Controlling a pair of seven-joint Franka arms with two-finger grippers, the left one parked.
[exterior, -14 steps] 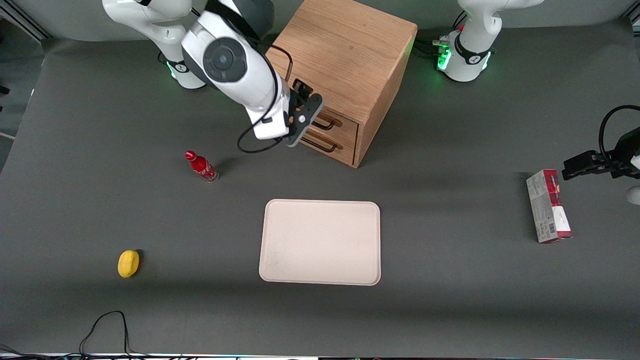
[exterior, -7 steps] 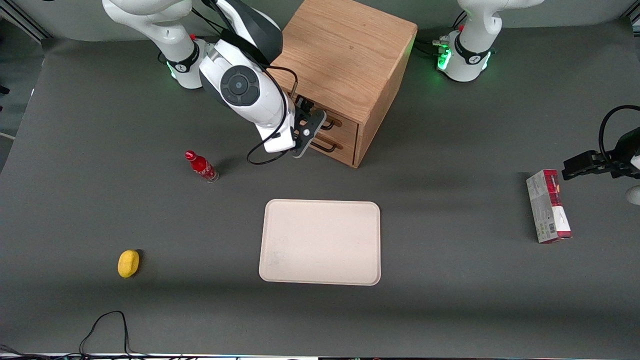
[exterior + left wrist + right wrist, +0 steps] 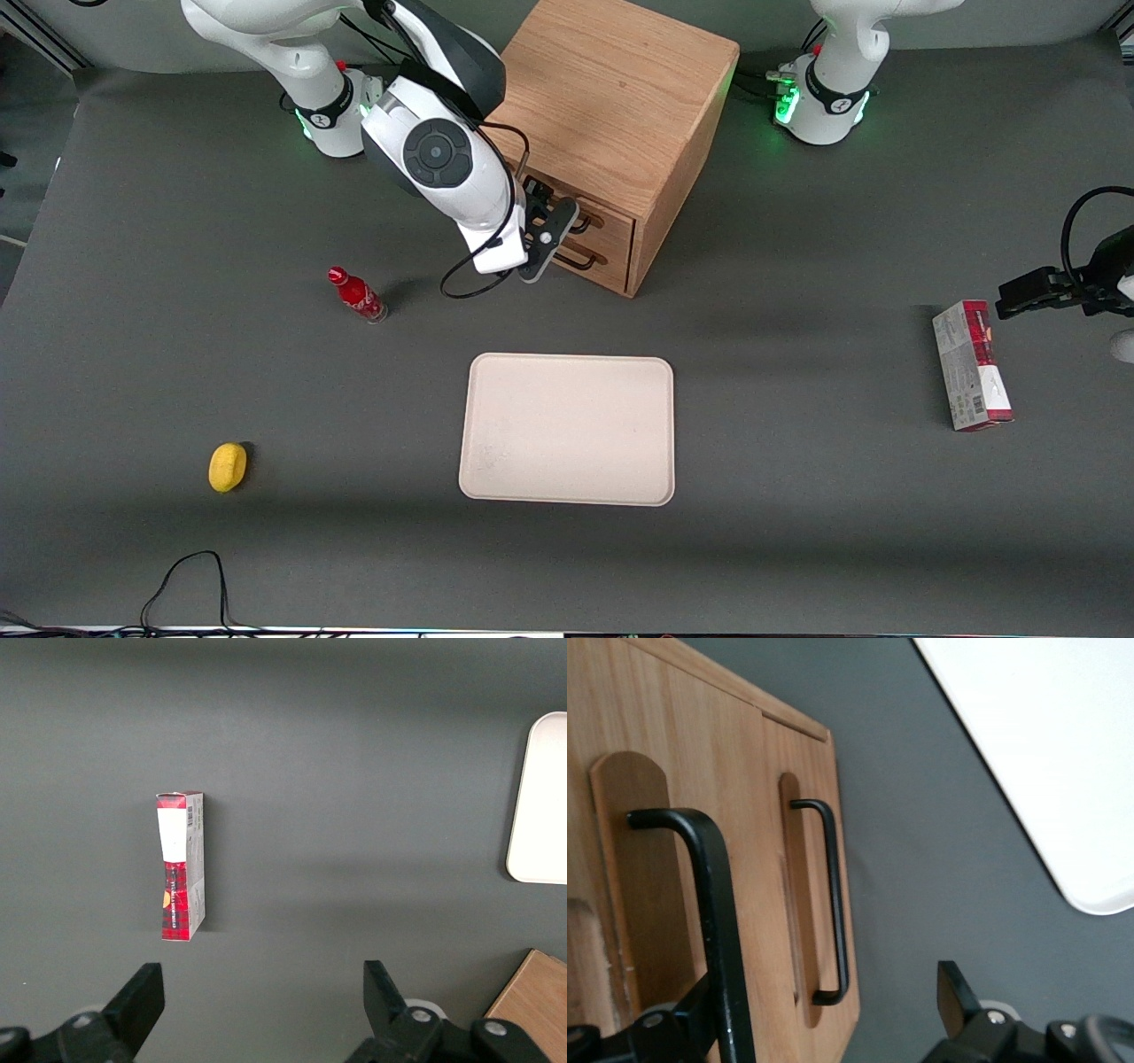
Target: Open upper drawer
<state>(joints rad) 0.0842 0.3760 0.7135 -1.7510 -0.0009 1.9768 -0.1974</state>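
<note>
The wooden cube cabinet stands near the arms' bases. Its upper drawer is closed, flush with the lower drawer. My right gripper is open, right in front of the upper drawer. In the right wrist view the upper drawer's black bar handle runs close by one finger, just inside the open gripper. The other finger is well clear of it. The lower drawer's handle shows farther off. The jaws hold nothing.
A cream tray lies nearer the front camera than the cabinet. A small red bottle stands beside the gripper, toward the working arm's end. A yellow object lies nearer the camera. A red-and-grey box lies toward the parked arm's end.
My gripper has moved down and in toward the cabinet front, still open at the upper drawer's handle. The drawers have not moved.
</note>
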